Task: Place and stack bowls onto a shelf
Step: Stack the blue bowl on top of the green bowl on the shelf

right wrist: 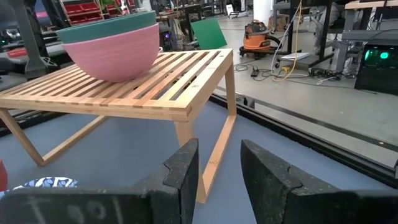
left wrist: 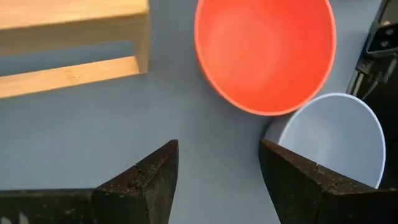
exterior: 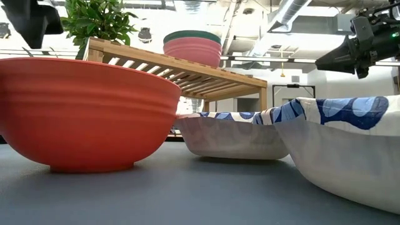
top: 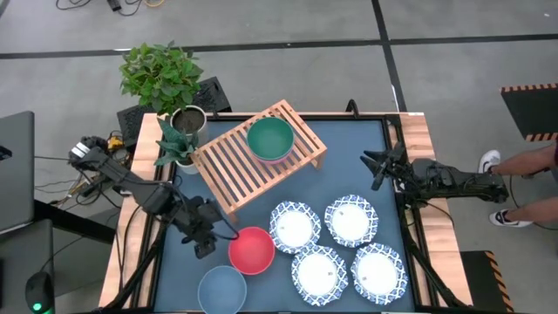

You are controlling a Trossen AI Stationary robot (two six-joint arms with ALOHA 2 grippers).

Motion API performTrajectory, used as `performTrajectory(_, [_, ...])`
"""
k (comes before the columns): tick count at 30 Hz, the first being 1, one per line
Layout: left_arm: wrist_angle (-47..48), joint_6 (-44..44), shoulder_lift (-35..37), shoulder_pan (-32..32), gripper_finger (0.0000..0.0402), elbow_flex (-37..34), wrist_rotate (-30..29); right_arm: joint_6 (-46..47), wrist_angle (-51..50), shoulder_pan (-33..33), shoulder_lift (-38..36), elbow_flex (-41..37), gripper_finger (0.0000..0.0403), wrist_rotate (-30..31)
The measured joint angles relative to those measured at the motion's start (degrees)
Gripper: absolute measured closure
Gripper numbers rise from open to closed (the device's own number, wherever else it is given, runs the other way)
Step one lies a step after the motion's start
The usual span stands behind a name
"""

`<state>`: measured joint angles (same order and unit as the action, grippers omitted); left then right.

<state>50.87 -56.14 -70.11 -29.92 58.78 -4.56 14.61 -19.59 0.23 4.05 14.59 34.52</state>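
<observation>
A dark green bowl (top: 270, 136) sits nested in a pink bowl (right wrist: 118, 53) on the wooden slatted shelf (top: 235, 161). On the blue tabletop near the front stand a red bowl (top: 252, 249) and a grey-blue bowl (top: 221, 289). Several white dishes with blue rims (top: 336, 249) lie to the right. My left gripper (top: 207, 240) hovers open just left of the red bowl, holding nothing; the left wrist view shows bare table between its fingers (left wrist: 217, 180). My right gripper (top: 377, 167) waits open at the table's right edge, pointing level toward the shelf.
A potted plant (top: 166, 78) and a smaller plant in a metal pot (top: 181, 131) stand at the table's far left corner beside the shelf. A person's shoes and leg (top: 510, 187) show on the floor to the right. Bare tabletop lies between the shelf and the red bowl.
</observation>
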Motion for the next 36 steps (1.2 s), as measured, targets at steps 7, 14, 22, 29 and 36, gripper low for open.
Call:
performTrajectory(7, [-0.2,0.9,0.0,3.9,0.0195,0.0,1.6,0.1,1.3,0.0,0.0,0.0,0.0259,0.0])
performTrajectory(14, [-0.2,1.9,0.0,5.8,0.0195,0.0,1.2,0.4,2.9,0.0,0.0,0.0,0.0259,0.0])
performTrajectory(22, [-0.2,-2.4,0.0,5.9,0.0195,0.0,4.1,-2.5,1.9,0.0,0.0,0.0,0.0259,0.0])
performTrajectory(29, [-0.1,-4.3,0.0,4.4,0.0195,0.0,11.3,-2.5,3.0,0.0,0.0,0.0,0.0259,0.1])
performTrajectory(36, [-0.4,-4.5,0.0,3.2,0.0195,0.0,8.3,-2.6,2.9,0.0,0.0,0.0,0.0259,0.1])
